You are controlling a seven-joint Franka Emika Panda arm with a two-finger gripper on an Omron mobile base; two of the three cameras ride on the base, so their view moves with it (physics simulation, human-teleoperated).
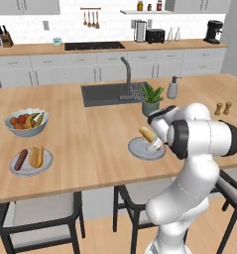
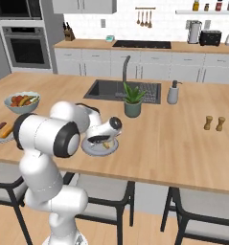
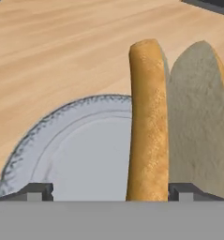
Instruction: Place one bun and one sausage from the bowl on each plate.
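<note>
My gripper (image 1: 154, 145) hangs low over the near plate (image 1: 140, 151), open, with its fingertips (image 3: 38, 191) spread wide. A golden bun (image 3: 148, 126) stands between them, close to the right fingertip and apart from the left one. It sits tilted over this plate (image 3: 62, 140), and also appears as bun (image 1: 148, 133). At the far left, a second plate (image 1: 46, 166) holds a dark sausage (image 1: 21, 159) and another bun (image 1: 36, 156) side by side. The wooden bowl is out of view.
A pale fruit bowl (image 1: 27, 122) sits behind the left plate. A potted plant (image 1: 152, 99), soap bottle (image 1: 173, 88) and sink (image 1: 107, 93) lie beyond the near plate, with salt and pepper shakers (image 1: 223, 108) to the right. Stools stand below the counter's front edge.
</note>
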